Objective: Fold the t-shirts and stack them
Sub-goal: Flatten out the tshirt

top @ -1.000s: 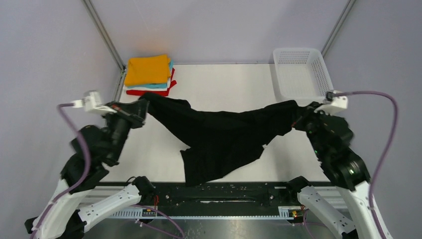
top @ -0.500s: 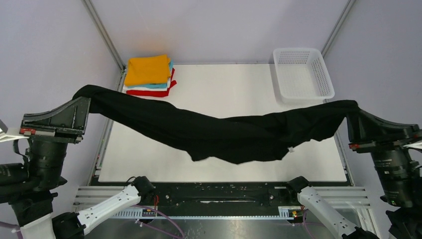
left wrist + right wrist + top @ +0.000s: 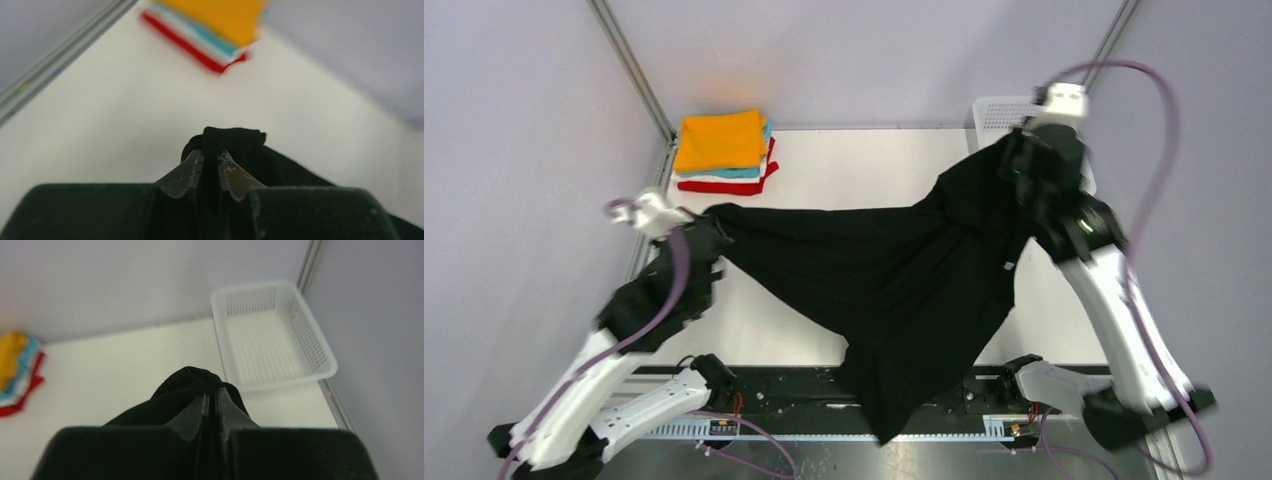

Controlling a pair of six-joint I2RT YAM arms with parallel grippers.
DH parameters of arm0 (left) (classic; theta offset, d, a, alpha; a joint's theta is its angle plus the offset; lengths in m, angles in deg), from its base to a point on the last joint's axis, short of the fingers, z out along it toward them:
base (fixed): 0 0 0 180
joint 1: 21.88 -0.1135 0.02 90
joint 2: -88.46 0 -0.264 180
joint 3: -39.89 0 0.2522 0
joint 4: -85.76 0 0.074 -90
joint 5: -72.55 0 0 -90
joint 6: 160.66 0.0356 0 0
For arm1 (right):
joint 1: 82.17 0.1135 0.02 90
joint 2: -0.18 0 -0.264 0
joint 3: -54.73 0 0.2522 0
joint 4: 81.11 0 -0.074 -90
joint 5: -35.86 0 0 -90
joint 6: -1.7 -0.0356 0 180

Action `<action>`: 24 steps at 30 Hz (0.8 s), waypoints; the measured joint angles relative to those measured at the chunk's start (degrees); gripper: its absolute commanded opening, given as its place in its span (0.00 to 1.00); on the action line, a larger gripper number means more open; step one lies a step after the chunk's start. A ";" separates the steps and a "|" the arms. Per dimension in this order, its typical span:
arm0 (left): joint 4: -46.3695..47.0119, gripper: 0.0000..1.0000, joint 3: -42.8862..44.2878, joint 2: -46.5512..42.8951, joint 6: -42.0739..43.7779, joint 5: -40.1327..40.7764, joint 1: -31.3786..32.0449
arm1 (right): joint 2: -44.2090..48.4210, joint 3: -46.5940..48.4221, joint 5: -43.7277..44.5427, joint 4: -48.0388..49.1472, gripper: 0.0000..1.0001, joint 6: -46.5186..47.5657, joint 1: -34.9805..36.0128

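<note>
The left claw and right claw each clamp a bunched edge of the black t-shirt, stretched above the surface from left edge to far right corner.

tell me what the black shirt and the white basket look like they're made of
The black t-shirt: soft cloth, probably cotton or a blend; matte, it sags and drapes in loose folds between its held ends. The basket: rigid moulded plastic by the look, white with a slight sheen; its walls and floor are a regular perforated mesh.
</note>
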 measured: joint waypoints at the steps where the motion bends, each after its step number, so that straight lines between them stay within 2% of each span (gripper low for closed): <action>1: 0.26 0.15 -2.56 3.21 -0.37 -1.64 -3.30 | -4.70 -0.55 -1.11 0.92 0.00 -0.70 -1.53; 2: 0.79 0.24 -4.37 5.25 -0.72 -3.10 -5.90 | -10.36 -0.68 -2.56 1.57 0.06 -1.73 -3.32; 3: 2.08 0.52 -8.09 11.08 -0.31 -8.13 -12.90 | -14.45 -0.70 -3.65 2.16 0.27 -2.40 -4.31; 5: 2.01 0.92 -10.54 20.55 0.20 -15.50 -22.88 | -24.37 0.20 -6.47 3.19 0.71 -3.85 -5.92; 6: 1.75 0.98 -10.36 25.79 -0.02 -18.36 -27.02 | -28.39 1.49 -7.72 2.82 0.94 -4.66 -6.32; 7: 1.95 0.99 -10.01 29.73 0.02 -20.48 -29.64 | -33.35 4.35 -9.03 1.79 0.99 -4.59 -6.56; 11: 2.64 0.99 -9.38 34.64 1.09 -26.93 -31.56 | -41.75 11.39 -12.28 0.52 1.00 -5.38 -6.54; 15: 4.61 0.99 -7.65 33.75 2.08 -31.43 -31.30 | -38.91 11.28 -13.73 0.70 0.99 -5.53 -6.12; 19: 9.20 0.99 -7.78 33.22 3.06 -39.06 -31.36 | -27.78 1.73 -14.88 1.99 0.99 -6.73 -2.27; 24: 18.91 0.99 -11.89 34.25 2.84 -52.68 -30.84 | -13.16 -16.74 -22.36 5.73 0.99 -12.17 11.06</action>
